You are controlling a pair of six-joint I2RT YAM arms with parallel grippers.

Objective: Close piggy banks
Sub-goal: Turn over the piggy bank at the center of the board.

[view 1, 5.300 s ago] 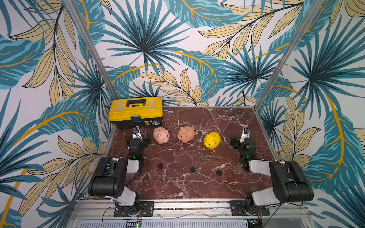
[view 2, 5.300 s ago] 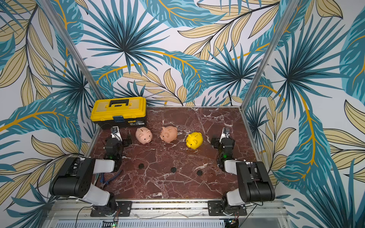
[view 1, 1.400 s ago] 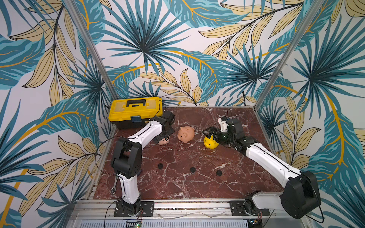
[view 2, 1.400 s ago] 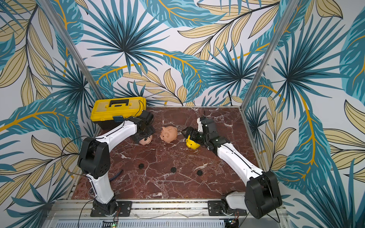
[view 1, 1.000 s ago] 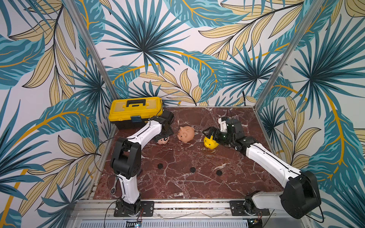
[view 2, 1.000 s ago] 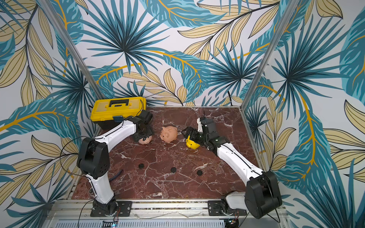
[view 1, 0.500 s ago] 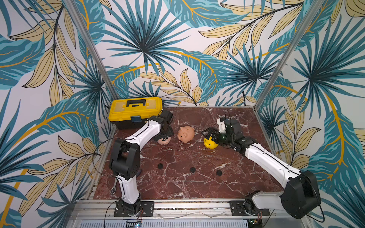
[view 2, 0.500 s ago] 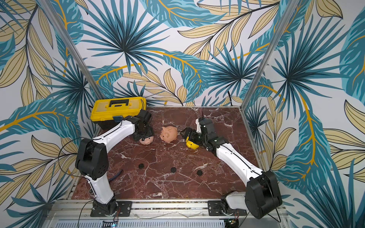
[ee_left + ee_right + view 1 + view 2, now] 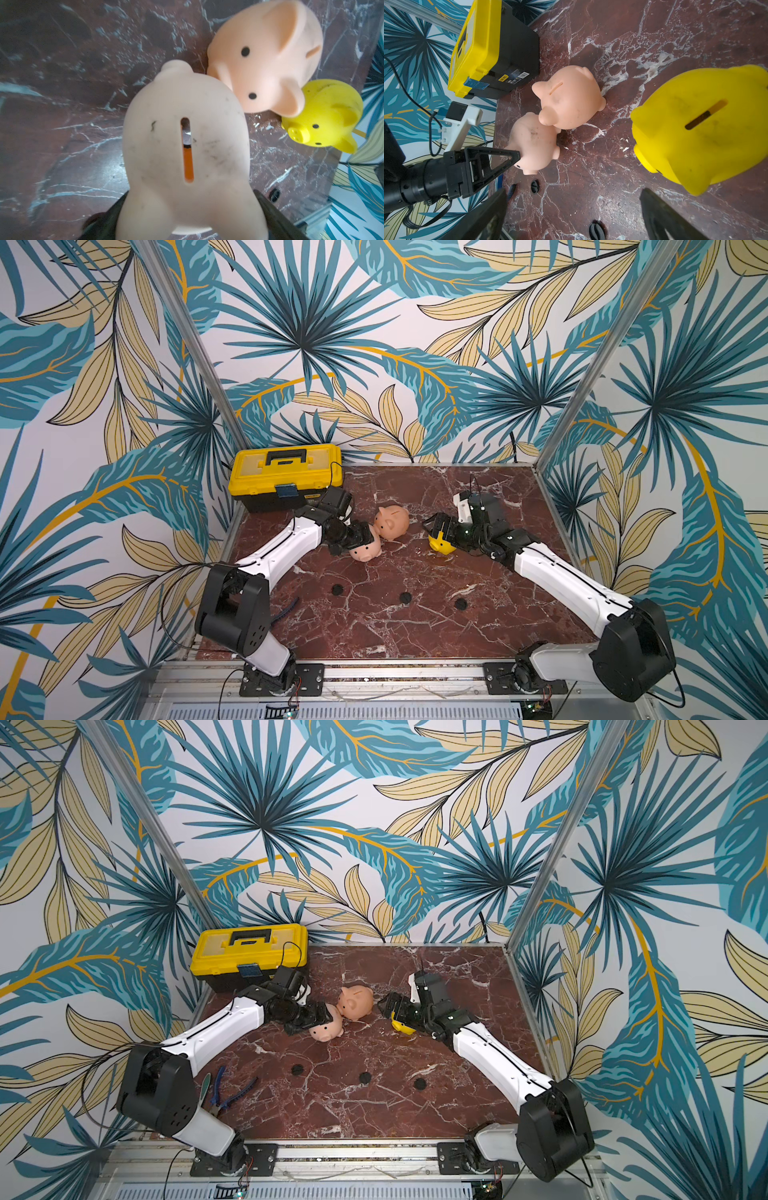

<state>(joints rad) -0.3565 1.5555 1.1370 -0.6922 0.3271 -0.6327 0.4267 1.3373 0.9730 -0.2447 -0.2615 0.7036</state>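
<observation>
Piggy banks are seen on the marble counter (image 9: 415, 635) in both top views: pale pink plastic pig (image 9: 366, 549) touching peach plastic pig (image 9: 392, 522), yellow plastic pig (image 9: 440, 542) apart. Left wrist view: pale pig is pinched by left claw (image 9: 190, 199). Right wrist view: right claw (image 9: 572, 192) is spread, near yellow pig.

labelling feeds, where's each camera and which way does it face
Top views: high in front, looking down at the table; left arm and right arm whole.
Left wrist: on the left arm, facing the pale pink piggy bank in the left gripper.
Right wrist: on the right arm, facing the yellow piggy bank past the open right gripper.
Shared: both wrist views show the peach piggy bank.
</observation>
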